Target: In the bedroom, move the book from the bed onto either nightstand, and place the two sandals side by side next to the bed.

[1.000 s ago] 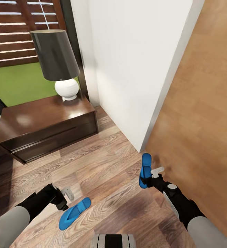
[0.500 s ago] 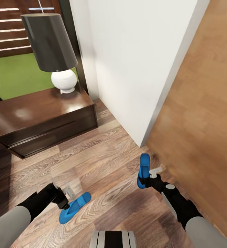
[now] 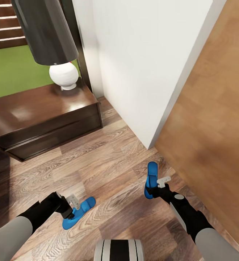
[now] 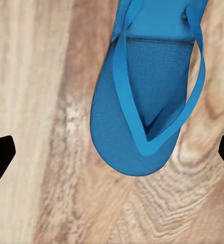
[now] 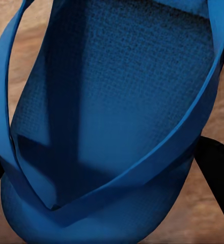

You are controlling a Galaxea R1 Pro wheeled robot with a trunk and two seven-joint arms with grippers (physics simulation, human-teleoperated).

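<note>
We hold our left gripper, fingers spread wide, over one blue sandal (flat on the floor); our right gripper clamps the other sandal.

You have open plank floor between the two sandals. Ahead on your left, the nightstand with its lamp blocks the way; the white wall corner juts in ahead, and a wooden panel closes off your right, just beside the right sandal.
</note>
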